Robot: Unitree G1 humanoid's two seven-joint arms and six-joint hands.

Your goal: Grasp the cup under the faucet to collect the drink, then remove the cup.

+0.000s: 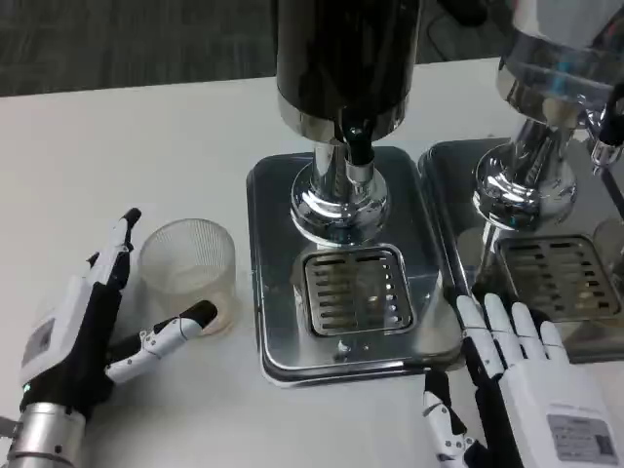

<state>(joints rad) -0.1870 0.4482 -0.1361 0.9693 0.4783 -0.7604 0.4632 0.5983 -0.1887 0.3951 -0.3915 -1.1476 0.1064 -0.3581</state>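
- The white table [127, 146] filled most of the view, with a strip of dark carpet [127, 39] along its far edge.
- A drink dispenser [346, 68] with a dark tank stood in the middle, on a shiny metal base [278, 244] with a slotted drip grate [356, 291] at its near side. Its black faucet [359, 151] hung from the tank above the far side of the grate.
- A second dispenser [556, 78], with a clear tank and a chrome stem, stood just to the right on its own metal base [458, 195], which touched or nearly touched the first.
- The right hand [517, 375] was held palm down at the near right, fingers straight and close together, their tips over the near edge where the two bases met. It held nothing. A small grey label [582, 437] sat on its white back; the print was too small to read.
- The left hand [107, 312] was at the near left, spread wide around the cup: one finger reached up along the cup's left side, and the black-tipped thumb hung in front of its near side. It did not yet grip the cup.
- The clear ribbed plastic cup [187, 263] stood upright on the table, left of the dispenser base and not under the faucet.
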